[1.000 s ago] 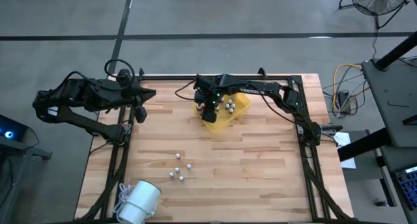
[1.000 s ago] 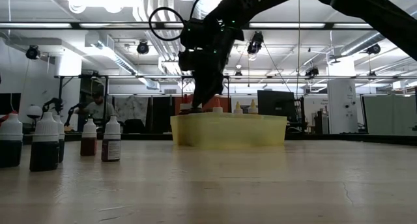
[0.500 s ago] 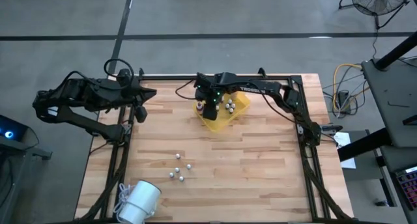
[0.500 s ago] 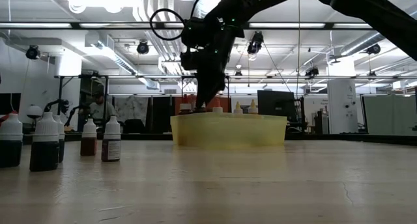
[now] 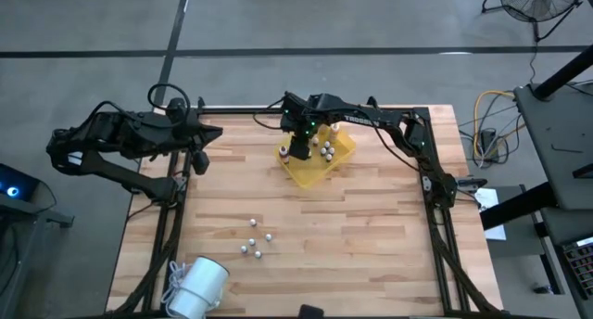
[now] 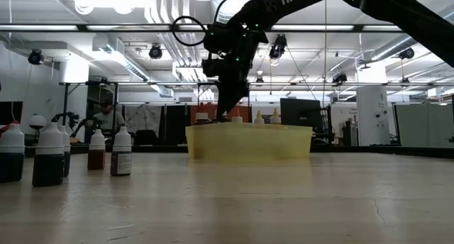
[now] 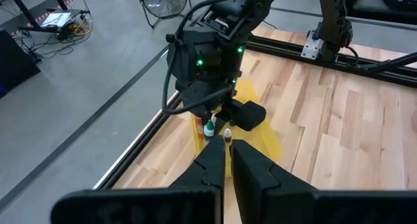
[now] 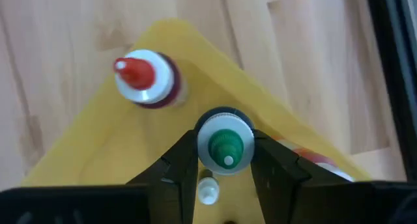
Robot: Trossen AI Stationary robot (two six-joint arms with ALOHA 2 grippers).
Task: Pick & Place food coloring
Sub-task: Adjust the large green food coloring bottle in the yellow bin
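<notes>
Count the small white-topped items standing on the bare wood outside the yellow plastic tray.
5 white-topped items, in one cluster: one nearest the yellow plastic tray, one rightmost, one central, one leftmost, one nearest the table edge. None seems hidden from above.

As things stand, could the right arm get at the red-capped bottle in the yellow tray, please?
Probably not yet: the right gripper is shut on the green-capped bottle. The red-capped bottle stands upright beside it in the yellow tray, uncovered from above.

right gripper [image 5: 297,153] over yellow tray [image 5: 341,156]
</notes>
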